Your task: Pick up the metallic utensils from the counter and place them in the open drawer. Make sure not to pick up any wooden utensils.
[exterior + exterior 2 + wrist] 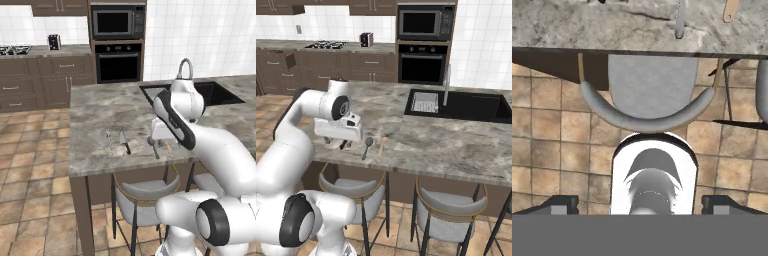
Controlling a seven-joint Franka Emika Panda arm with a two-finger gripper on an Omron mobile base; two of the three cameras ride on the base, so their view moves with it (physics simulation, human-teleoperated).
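Utensils lie in a row near the counter's (95,145) front edge: fork (108,138), knife (124,141), dark spoon (154,148) and, just beside it, the tan wooden spoon (167,145). From the right base camera the dark spoon (367,147) and wooden spoon (382,146) sit side by side past the hand. The gripper (640,205) hangs over that edge above a stool (649,107); its fingertips (559,204) stand wide apart and hold nothing. An open drawer can be made out at the far left, in the back cabinets. I judge the first pick not yet begun. To do it well, centre over one metal handle, turn the fingers across it, come straight down, and keep well away from the wooden spoon.
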